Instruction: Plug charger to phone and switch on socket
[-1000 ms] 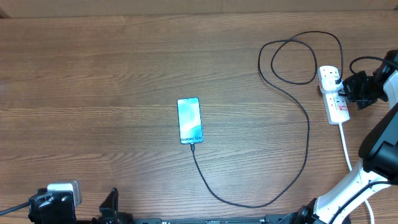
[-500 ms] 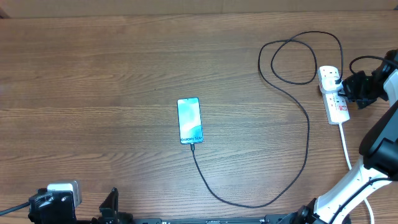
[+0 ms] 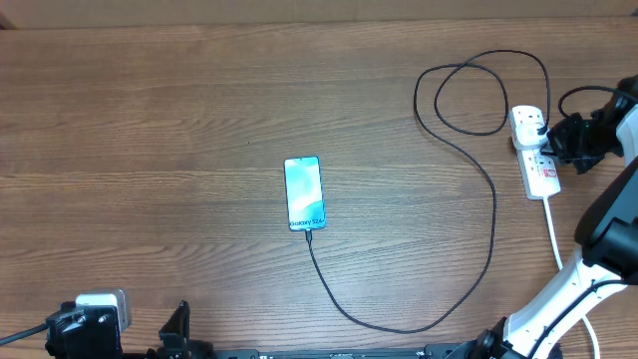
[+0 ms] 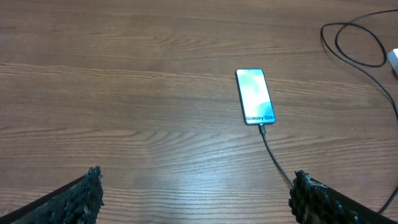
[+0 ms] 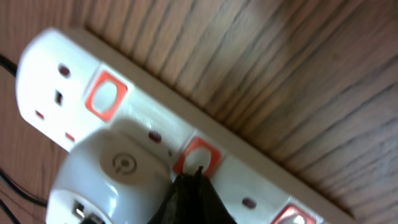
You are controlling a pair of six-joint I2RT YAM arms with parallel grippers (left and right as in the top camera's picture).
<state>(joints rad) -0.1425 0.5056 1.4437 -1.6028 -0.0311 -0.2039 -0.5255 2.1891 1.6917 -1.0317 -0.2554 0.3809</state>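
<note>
The phone (image 3: 304, 192) lies mid-table with its light-blue screen lit; it also shows in the left wrist view (image 4: 255, 96). The black charger cable (image 3: 493, 214) runs from the phone's near end, curves right, loops, and reaches a white plug (image 5: 112, 180) seated in the white socket strip (image 3: 533, 150). My right gripper (image 3: 558, 145) is shut, its tips (image 5: 198, 177) pressed together on a red-framed switch (image 5: 198, 155) of the strip (image 5: 261, 180), beside the plug. My left gripper (image 4: 196, 193) is open and empty, held well above the table's front left area, well short of the phone.
The strip's thick white cord (image 3: 553, 234) runs toward the front right, past the right arm's base. Another red-framed switch (image 5: 104, 96) sits farther along the strip. The wooden table (image 3: 150, 120) fills the views.
The right gripper has shifted very slightly at the strip. Nothing else has visibly moved.
</note>
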